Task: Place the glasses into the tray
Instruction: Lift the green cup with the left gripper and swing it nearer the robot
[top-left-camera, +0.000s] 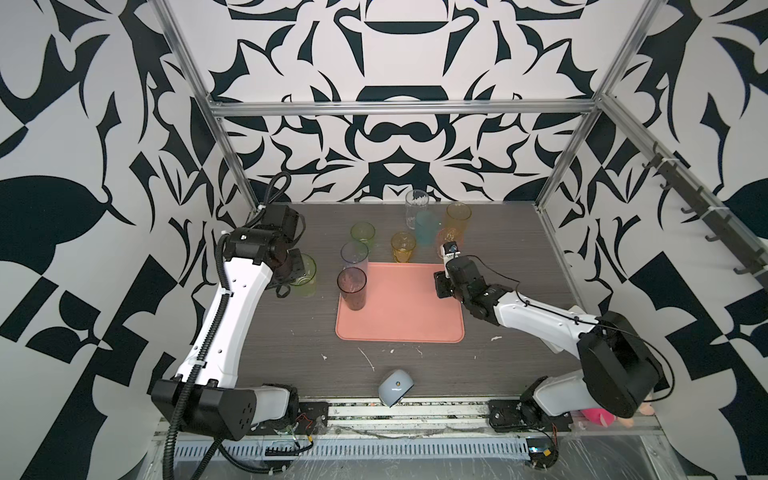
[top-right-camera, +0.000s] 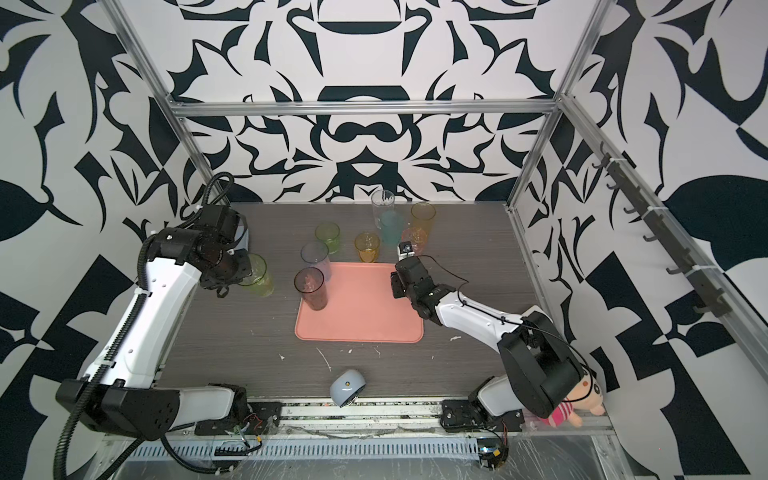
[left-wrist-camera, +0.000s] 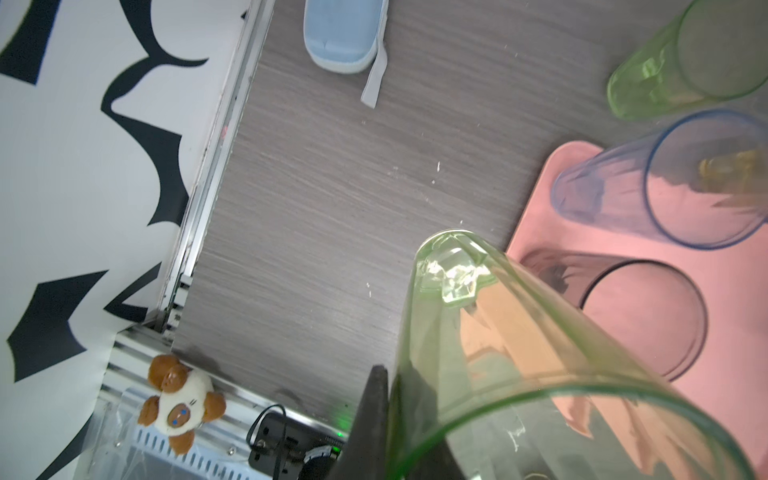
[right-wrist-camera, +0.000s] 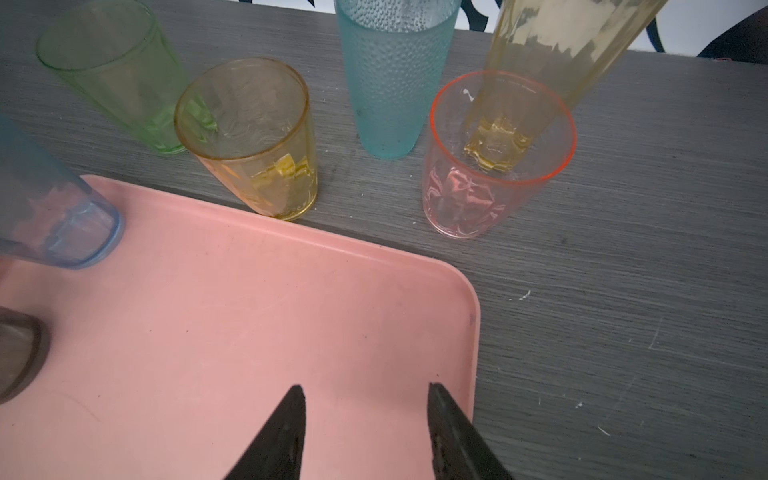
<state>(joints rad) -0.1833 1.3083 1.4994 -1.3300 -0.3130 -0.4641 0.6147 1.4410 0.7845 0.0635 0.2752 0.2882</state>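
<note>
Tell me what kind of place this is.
Probably a robot test booth, not a kitchen: two robot arms mounted at a table, a metal frame with patterned walls, and glasses and a pink tray laid out.

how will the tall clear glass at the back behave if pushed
On its narrow base the tall clear glass would probably tip, not slide. It looks empty, so likely light. The teal glass close in front might get knocked.

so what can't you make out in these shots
- left claw: top views, hidden under its own wrist.
- clear tall glass: base partly behind the teal glass.
- grey glass: right wrist view, cut off by the frame edge.
- pale-blue box: left wrist view, cropped by the edge.
</note>
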